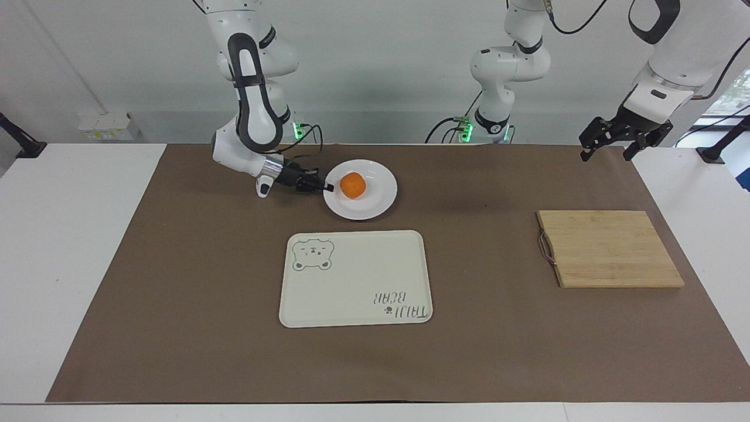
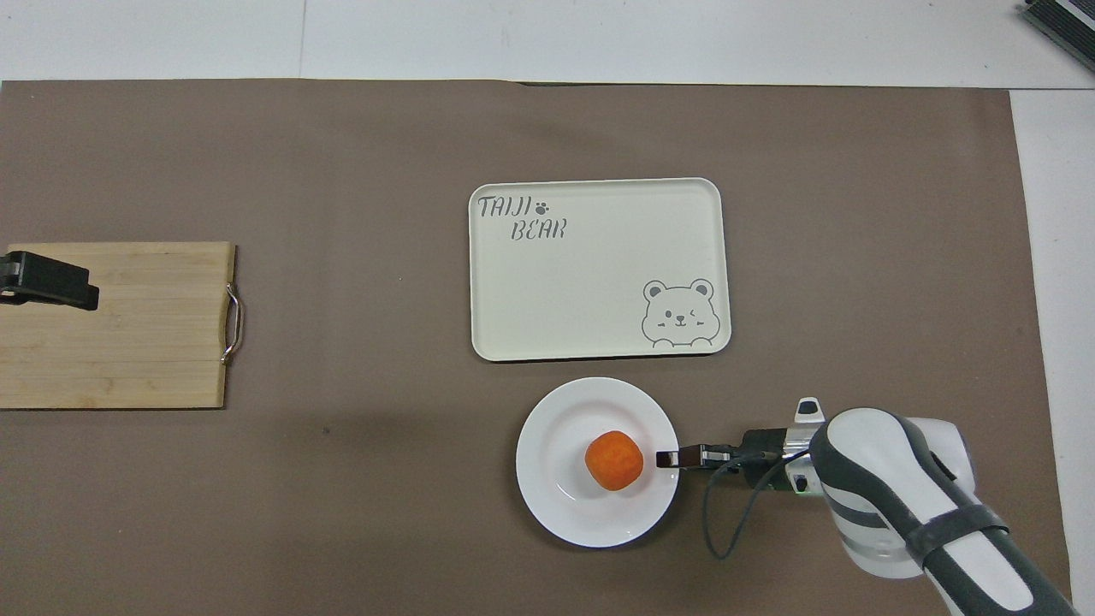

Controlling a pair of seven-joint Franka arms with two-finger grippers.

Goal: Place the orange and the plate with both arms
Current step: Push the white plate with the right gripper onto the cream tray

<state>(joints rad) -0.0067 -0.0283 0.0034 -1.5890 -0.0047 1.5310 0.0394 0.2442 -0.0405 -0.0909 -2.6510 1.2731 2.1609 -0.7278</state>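
Dimpled round orange point(image 1: 353, 185) on glossy white plate point(image 1: 381, 202), rim in right pincer point(image 1: 329, 187)

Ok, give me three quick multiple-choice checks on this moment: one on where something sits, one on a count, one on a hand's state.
1. Where is the orange?
A. on the plate
B. on the tray
C. on the cutting board

2. How many oranges are in view?
A. none
B. one
C. three

3. What is the right hand doing?
A. hanging open over the tray
B. shut on the plate's rim
C. holding the orange

Key: 1 A, the fruit sits mid-dish. 2 B, only one shows. 3 B, its fingertips meet at the rim, at the right arm's end.
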